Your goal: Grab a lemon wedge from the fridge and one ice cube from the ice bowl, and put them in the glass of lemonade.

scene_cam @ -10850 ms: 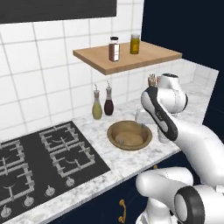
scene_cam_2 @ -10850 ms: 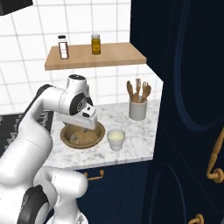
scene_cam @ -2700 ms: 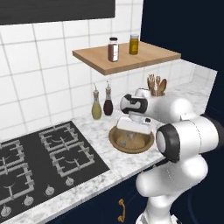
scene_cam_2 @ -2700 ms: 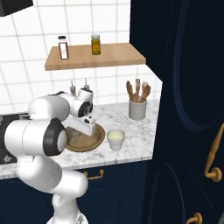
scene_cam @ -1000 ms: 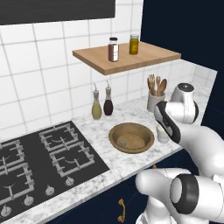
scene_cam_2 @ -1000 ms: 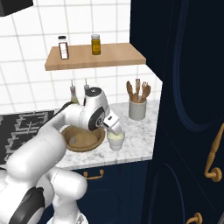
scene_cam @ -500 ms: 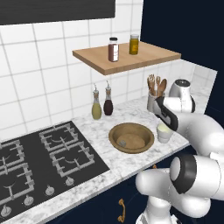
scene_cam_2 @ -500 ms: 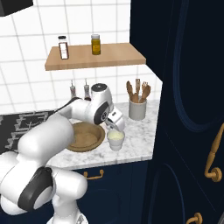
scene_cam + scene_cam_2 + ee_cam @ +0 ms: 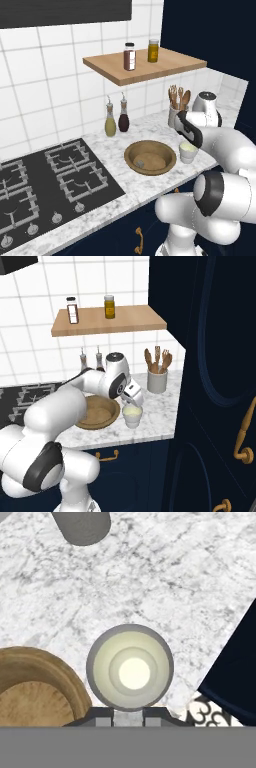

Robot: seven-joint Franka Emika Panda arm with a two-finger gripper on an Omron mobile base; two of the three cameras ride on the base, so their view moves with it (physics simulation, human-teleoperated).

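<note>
Pinching something small and pale grey between its dark tips, the gripper (image 9: 128, 713) has its jaws nearly together; hand view shows a light block wedged in the gap, looks like the ice cube (image 9: 128, 716), though too small to be sure. Gripper hangs right above the glass of lemonade (image 9: 130, 667), whose round rim and yellowish-green inside sit just past the fingertips (image 9: 102, 714) in hand view. In the right base view the gripper (image 9: 134, 401) points down at the glass of lemonade (image 9: 133, 417), just over the rim, not clearly touching.

Ice bowl (image 9: 150, 157) sits just beside the glass (image 9: 188, 151) on the marble counter (image 9: 145, 185), on the hob side; a tiny pale piece lies on its floor in the left base view. Bowl rim (image 9: 45, 684) nearly touches the glass in hand view.

White utensil holder (image 9: 156, 381) with wooden utensils stands behind the glass, near the wall. Two bottles (image 9: 116, 120) stand at the tiled wall behind the bowl. Wooden shelf (image 9: 145, 65) above carries two jars (image 9: 141, 52). Black gas hob (image 9: 47, 185) well apart to the left. Navy cabinet (image 9: 215, 381) with brass handles flanks the counter's end. Lemon wedge and fridge: cannot tell where from these views.
</note>
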